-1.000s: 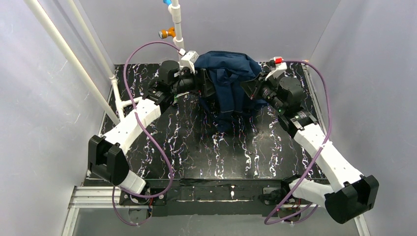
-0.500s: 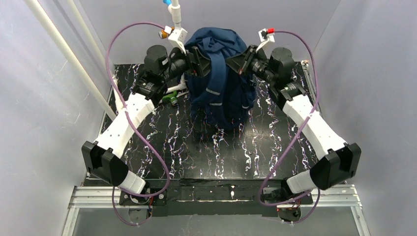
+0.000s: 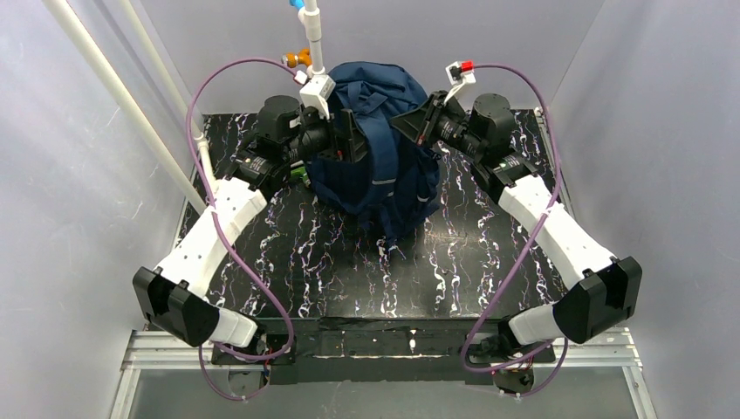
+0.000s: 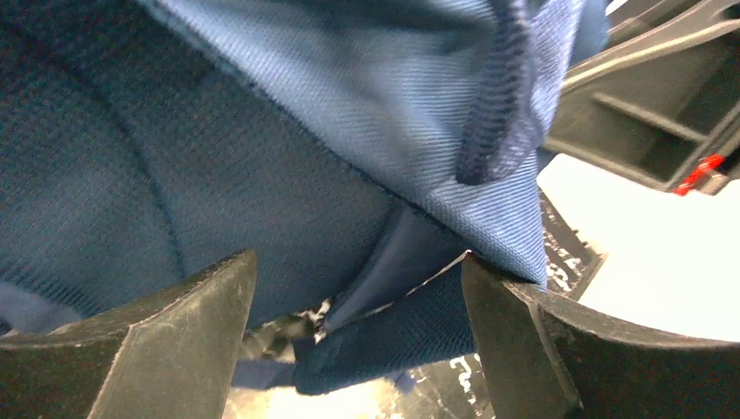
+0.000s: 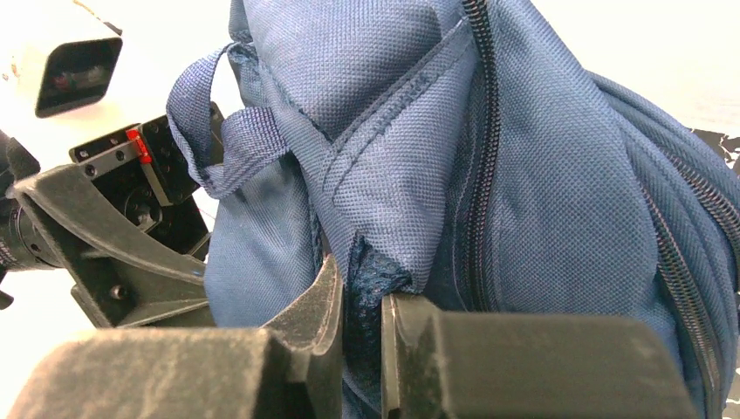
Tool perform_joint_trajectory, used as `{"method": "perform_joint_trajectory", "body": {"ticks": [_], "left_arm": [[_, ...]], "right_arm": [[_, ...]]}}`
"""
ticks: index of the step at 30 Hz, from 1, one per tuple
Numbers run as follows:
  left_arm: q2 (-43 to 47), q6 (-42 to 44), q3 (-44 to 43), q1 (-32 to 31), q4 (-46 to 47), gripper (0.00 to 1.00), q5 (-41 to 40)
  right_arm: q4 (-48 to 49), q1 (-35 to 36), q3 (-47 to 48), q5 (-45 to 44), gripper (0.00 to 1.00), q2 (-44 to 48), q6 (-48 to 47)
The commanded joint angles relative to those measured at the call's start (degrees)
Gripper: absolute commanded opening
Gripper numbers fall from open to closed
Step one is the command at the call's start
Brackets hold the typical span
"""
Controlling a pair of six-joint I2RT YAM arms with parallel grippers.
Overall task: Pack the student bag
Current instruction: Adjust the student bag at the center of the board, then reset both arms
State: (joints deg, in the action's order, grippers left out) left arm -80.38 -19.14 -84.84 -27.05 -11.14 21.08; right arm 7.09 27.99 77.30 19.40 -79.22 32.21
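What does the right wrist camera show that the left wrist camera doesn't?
Only right wrist: the right gripper pinching a fold of the student bag, plus the bag's zipper. Only left wrist: the gap of the open left gripper, with a fabric edge hanging in it. Both: navy bag fabric filling most of the frame.

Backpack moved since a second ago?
Yes. The backpack has risen: its top, earlier below the orange fitting on the white pipe, now sits level with it.
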Motion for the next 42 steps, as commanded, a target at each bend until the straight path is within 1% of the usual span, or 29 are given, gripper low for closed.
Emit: {"method": "perform_joint_trajectory", "body": {"ticks": [1, 3, 5, 8, 10, 11, 13, 14, 16, 18, 21, 23, 27, 32, 35, 37, 42], "left_arm": [[4.76, 5.06, 3.24, -0.29, -6.73, 0.89, -3.76], [7.97, 7.52, 7.7, -0.2, -7.98, 0.9, -6.3], [10.61, 10.4, 11.0, -0.21, -10.49, 0.9, -8.59], [12.79, 12.06, 13.9, -0.12, -12.56, 0.91, -11.07], [13.43, 11.83, 14.49, -0.04, -12.68, 0.91, -11.16], [13.35, 11.36, 14.21, -0.02, -12.68, 0.91, -10.81], [12.61, 10.78, 12.36, -0.02, -13.25, 0.92, -10.15], [12.2, 10.5, 11.06, -0.02, -14.46, 0.92, -11.1], [11.9, 9.83, 8.65, -0.09, -17.69, 0.93, -15.16], [12.9, 9.73, 8.04, -0.08, -19.57, 0.94, -18.77], [16.65, 10.02, 9.42, -0.05, -20.16, 0.95, -22.54], [19.9, 9.98, 9.68, -0.03, -20.53, 0.95, -23.44], [28.8, 10.15, 8.65, -0.03, -18.92, 0.97, -22.7], [38.63, 11.77, 9.66, -0.05, -8.68, 0.98, -16.88], [42.02, 13.65, 8.78, -0.02, -5.69, 0.98, -14.74], [43.92, 14.65, 8.77, -0.07, -4.14, 0.98, -14.71], [47.79, 16.76, 8.91, -0.06, -2.42, 0.98, -17.19]], "right_arm": [[12.75, 0.04, 3.44, 2.82, 0.22, 3.45, -4.3], [11.1, 0.05, -5.03, 2.42, 0.32, 6.57, -5.71], [7.01, 0.04, -11.44, 2.66, 0.43, 9.15, -7.65], [1.42, 0.05, -15.39, 1.62, 0.66, 12.44, -8.72], [-3.21, 0.05, -14.24, -1.16, 0.85, 13.93, -10.01], [-6.0, 0.05, -12.62, -2.93, 0.91, 13.84, -10.85], [-14.22, 0.05, -7.08, -4.98, 0.96, 12.39, -14.09], [-17.64, 0.05, -5.15, -6.84, 0.98, 11.97, -15.28], [-20.32, 0.05, -4.03, -9.9, 0.98, 12.73, -16.93], [-22.18, 0.05, -3.66, -12.84, 0.98, 13.85, -18.95], [-25.23, 0.05, -2.27, -18.18, 0.98, 15.47, -20.94], [-26.95, 0.05, -1.41, -23.07, 0.98, 17.16, -21.31], [-28.7, 0.05, -1.1, -34.27, 0.98, 21.99, -22.88], [-24.9, 0.05, -2.58, -45.81, 0.98, 30.75, -27.09], [-21.15, 0.05, -4.58, -47.84, 0.98, 37.09, -30.65], [-19.92, 0.03, -5.04, -48.18, 0.99, 39.66, -31.93], [-19.26, 0.01, -4.76, -53.89, 0.98, 42.7, -31.23]]}}
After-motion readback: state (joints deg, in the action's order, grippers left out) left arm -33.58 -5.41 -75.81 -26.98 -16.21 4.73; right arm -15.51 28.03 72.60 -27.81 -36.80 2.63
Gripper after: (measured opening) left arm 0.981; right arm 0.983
